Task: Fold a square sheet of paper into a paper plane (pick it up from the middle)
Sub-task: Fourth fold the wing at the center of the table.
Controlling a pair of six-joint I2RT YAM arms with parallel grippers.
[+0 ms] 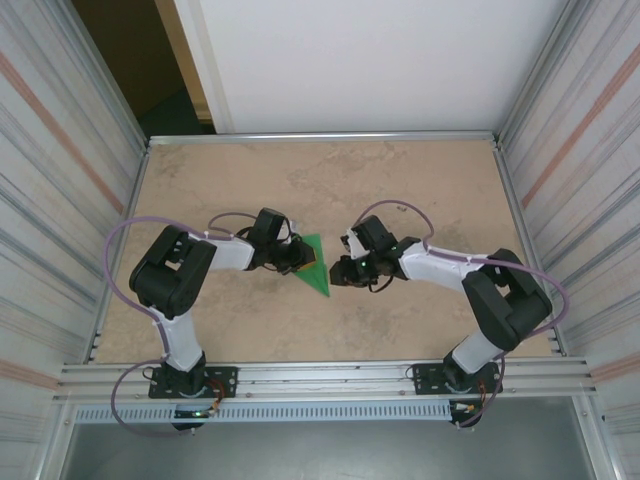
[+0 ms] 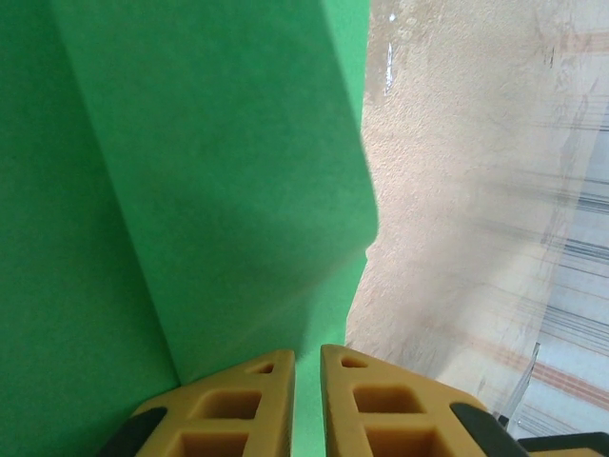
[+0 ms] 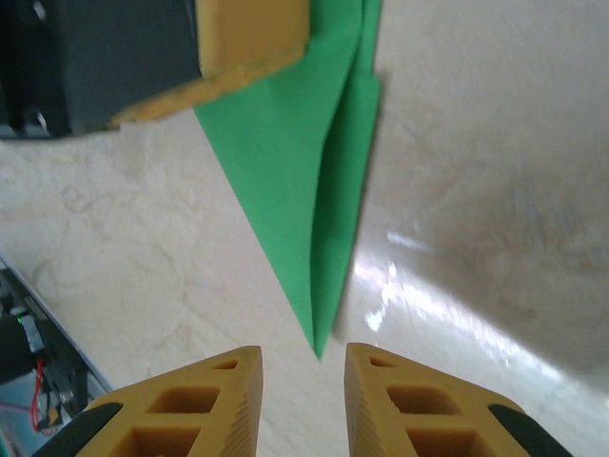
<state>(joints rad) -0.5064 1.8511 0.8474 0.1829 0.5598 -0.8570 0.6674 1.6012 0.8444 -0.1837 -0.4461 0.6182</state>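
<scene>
On the left of the bench (image 1: pixel 420 190), the left arm (image 1: pixel 175 275) bends in toward the middle, and the left jaws sit at the left edge of the sheet of paper (image 1: pixel 318 268). From the left wrist, the two yellow fingers (image 2: pixel 238 405) stand almost together, with only a narrow slit between them. Green paper (image 2: pixel 219 171) runs down into that slit, and the left jaws are slightly parted over the sheet. The paper rises from that slit in two flat panels that meet at a crease.

At the middle of the bench the sheet is bright green and folded to a slim triangle, its sharp point toward the near side. The right wrist view shows the paper (image 3: pixel 285 162) with a long fold line running down to the point. One yellow finger of the left arm (image 3: pixel 247 38) lies over its wide end.

To the right, the right arm (image 1: pixel 500 295) reaches left toward the sheet. The right jaws stand apart, bare bench showing between the yellow fingers (image 3: pixel 400 409). The paper's point lies just ahead of that gap, not gripped.
</scene>
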